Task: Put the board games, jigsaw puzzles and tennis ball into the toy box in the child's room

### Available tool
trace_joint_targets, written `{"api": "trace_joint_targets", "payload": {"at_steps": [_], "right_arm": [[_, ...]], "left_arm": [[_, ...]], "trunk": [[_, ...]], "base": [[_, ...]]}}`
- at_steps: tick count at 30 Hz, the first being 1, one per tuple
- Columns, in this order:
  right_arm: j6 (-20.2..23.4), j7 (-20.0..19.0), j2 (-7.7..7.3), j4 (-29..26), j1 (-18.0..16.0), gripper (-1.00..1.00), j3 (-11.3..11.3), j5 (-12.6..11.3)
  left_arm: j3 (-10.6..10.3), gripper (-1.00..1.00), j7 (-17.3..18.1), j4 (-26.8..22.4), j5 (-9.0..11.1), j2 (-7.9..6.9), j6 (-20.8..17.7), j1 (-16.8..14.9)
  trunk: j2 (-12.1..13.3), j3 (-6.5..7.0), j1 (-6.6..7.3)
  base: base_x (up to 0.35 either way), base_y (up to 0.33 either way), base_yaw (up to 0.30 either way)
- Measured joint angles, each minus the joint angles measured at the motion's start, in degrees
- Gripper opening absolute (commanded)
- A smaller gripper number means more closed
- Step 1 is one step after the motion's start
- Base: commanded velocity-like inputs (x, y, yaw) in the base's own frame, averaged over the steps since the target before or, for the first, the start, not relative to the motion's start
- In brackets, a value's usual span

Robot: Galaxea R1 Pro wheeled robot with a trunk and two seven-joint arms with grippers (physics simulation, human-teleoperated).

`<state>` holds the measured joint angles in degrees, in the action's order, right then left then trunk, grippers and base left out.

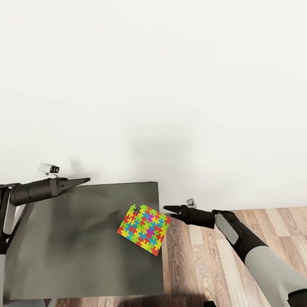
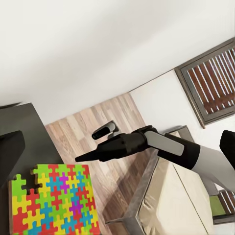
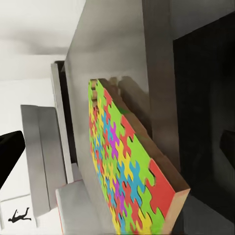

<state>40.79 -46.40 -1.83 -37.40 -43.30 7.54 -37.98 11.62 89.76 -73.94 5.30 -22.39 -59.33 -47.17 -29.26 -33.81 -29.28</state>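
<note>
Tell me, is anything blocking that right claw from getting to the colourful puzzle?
Nothing visible is. The right gripper sits just off the table edge, beside the jigsaw puzzle, whose corner overhangs that edge, with only open air over the wood floor between them.

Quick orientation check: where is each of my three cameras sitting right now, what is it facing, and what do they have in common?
Head view: high on the robot, looking down at the dark table and the jigsaw puzzle; both arms show.
Left wrist view: on the left arm, facing across the puzzle toward the right gripper and the bed.
Right wrist view: on the right arm, looking edge-on at the puzzle.
All three share the puzzle.
</note>
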Motion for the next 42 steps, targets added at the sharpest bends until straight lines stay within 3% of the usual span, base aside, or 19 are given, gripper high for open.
{"api": "trace_joint_targets", "payload": {"at_steps": [42], "right_arm": [[0.64,0.02,-0.14,0.51,0.0,1.0,0.01,-0.03]], "left_arm": [[-0.02,1.0,0.0,0.02,-0.12,0.07,0.0,0.0]], "trunk": [[0.0,0.0,0.01]], "base": [[-0.025,0.026,0.0]]}}
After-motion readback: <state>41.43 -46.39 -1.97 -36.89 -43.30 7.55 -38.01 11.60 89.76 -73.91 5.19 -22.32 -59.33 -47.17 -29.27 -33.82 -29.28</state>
